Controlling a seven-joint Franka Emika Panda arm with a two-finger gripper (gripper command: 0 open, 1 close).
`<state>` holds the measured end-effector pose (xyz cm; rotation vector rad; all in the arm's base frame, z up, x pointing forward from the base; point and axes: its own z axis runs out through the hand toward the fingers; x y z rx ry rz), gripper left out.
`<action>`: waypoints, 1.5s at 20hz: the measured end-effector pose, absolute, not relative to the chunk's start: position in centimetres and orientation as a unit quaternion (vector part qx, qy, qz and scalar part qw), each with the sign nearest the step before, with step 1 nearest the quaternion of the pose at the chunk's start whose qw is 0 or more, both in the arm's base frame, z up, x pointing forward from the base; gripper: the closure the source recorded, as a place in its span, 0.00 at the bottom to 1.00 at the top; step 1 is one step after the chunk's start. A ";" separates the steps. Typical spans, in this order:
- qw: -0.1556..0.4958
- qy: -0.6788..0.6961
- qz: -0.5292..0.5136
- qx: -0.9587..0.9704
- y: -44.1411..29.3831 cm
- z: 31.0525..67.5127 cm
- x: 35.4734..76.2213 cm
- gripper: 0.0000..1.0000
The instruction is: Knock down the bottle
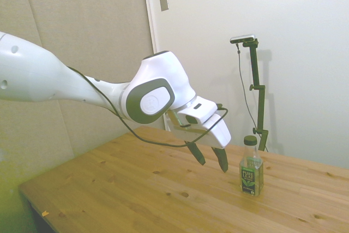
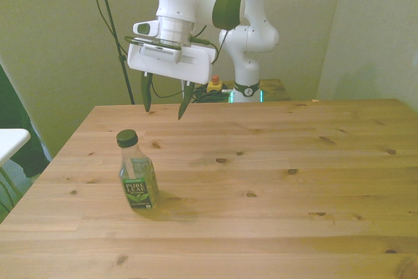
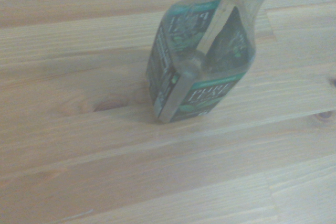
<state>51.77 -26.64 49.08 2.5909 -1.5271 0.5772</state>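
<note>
Toward the table's (image 2: 274, 161) 8 o'clock in the front view, the bottle (image 2: 136, 171) stands upright while the gripper (image 2: 164, 102), fingers spread and empty, hangs at its 1 o'clock, apart, so the approach is under way and a sideways sweep into its upper body looks due.

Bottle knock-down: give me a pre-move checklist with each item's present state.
1. Bottle standing upright on the table: ok.
2. Bottle free of the gripper; jaws open, nothing between them: ok.
3. Gripper in the air, clear of the table: ok.
4. Bare wood around the bottle for it to fall on: ok.
5. Bottle framed in the wrist view: ok.
6. Gripper low enough to strike the bottle's body: ok, its fingertips hang below cap level.
</note>
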 end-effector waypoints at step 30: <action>0.007 -0.505 0.258 0.823 -31.0 50.1 60.6 1.00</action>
